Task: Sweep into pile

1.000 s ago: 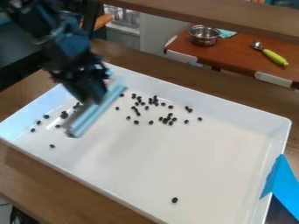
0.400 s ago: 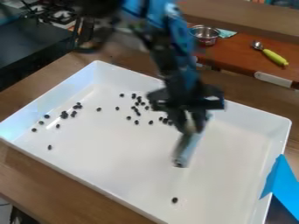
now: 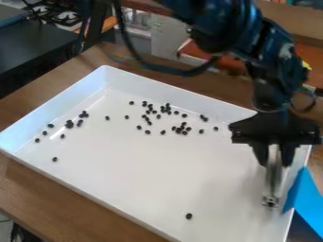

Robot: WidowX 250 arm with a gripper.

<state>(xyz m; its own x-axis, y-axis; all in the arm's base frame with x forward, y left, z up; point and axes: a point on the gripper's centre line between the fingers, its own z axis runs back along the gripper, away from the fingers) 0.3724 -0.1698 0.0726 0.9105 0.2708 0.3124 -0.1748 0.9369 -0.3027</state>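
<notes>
Beans (image 3: pixel 178 131), some clumped indistinctly, tray (image 3: pixel 157 165) cut off

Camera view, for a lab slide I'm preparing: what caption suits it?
A pincer grips a pale tool at the right end of a white tray scattered with black pellets.

Exposure is bright over the white tray (image 3: pixel 142 175), with its floor evenly lit. Glossy sheen is noted on the tray's left corner; a narrow streak of glare lies on the floor inside its left wall. Shadows are soft: a faint grey shading falls inside the tray, beside the tool (image 3: pixel 273 177). Position of the light source: cannot be determined. The wooden table (image 3: pixel 56 196) around the tray reads moderately lit. Beyond the tray's left side, the black counter (image 3: pixel 31 45) sits in deep shade. Minor blur affects the tool's lower end, within the tray.
</notes>
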